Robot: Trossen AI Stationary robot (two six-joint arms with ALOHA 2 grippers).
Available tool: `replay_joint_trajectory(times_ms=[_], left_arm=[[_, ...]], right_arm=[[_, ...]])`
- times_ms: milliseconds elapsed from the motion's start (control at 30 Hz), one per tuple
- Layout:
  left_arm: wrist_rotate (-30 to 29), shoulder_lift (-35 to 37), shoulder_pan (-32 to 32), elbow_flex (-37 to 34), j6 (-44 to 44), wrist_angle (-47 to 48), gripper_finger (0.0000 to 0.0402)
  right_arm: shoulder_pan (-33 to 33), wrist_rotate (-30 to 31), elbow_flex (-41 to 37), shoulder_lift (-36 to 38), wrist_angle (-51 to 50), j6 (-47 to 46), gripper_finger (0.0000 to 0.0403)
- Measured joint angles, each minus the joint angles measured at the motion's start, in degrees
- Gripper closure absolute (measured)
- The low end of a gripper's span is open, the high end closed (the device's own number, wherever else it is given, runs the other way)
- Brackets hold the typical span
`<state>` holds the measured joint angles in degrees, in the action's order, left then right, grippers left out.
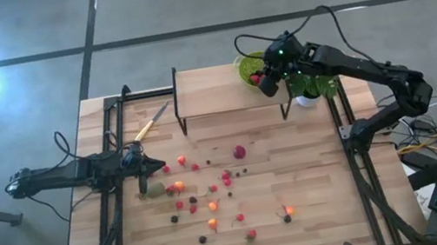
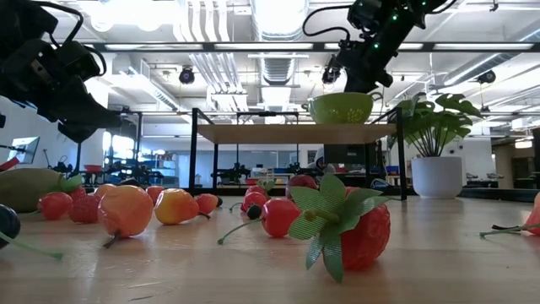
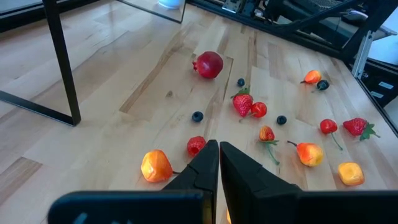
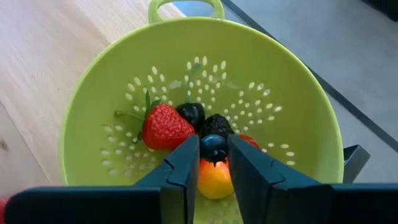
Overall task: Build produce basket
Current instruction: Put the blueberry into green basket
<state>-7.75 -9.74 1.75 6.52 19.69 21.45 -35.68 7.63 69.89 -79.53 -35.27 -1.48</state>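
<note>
The lime-green produce basket [image 1: 245, 67] stands on the raised wooden shelf [image 1: 222, 91] at the far right; in the right wrist view its rim [image 4: 87, 99] rings a strawberry [image 4: 165, 127], dark berries and an orange fruit [image 4: 214, 179] lying inside. My right gripper [image 4: 213, 163] hangs over the basket with a dark berry [image 4: 213, 147] between its fingertips. Loose produce [image 1: 212, 195] lies scattered on the tabletop, with a brownish-green oval fruit [image 1: 154, 189] at the left. My left gripper [image 3: 219, 155] waits shut at the table's left, just above the loose fruit. My right gripper pinches the small dark berry by its two sides [image 4: 203, 149] between the free ends of its two fingers. The fingers slant down into the basket from above. The berry hangs clear, over the orange fruit in the basket's bottom.
A potted plant [image 1: 312, 88] stands right beside the basket, under my right arm. A yellow-handled knife [image 1: 151, 124] lies at the far left. Black frame rails [image 1: 110, 157] run along both sides of the table, and the shelf's black legs [image 3: 62, 62] stand on the tabletop.
</note>
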Motion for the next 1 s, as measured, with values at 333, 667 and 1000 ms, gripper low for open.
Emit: replay_joint_trajectory(times_ms=[333,667,1000], left_arm=[[0.02,0.0,0.0,0.0,0.0,0.01,0.0381],[0.0,0.0,0.01,0.0,-0.01,0.0,0.0381],[0.0,0.0,0.0,0.0,-0.01,0.02,0.0381]], right_arm=[[0.04,-0.01,1.44,1.41,-0.92,-0.12,0.0241],[0.04,-0.21,3.06,1.48,-4.01,-1.72,0.0185],[-2.37,-0.16,3.54,1.3,-5.16,-11.71,0.0158]])
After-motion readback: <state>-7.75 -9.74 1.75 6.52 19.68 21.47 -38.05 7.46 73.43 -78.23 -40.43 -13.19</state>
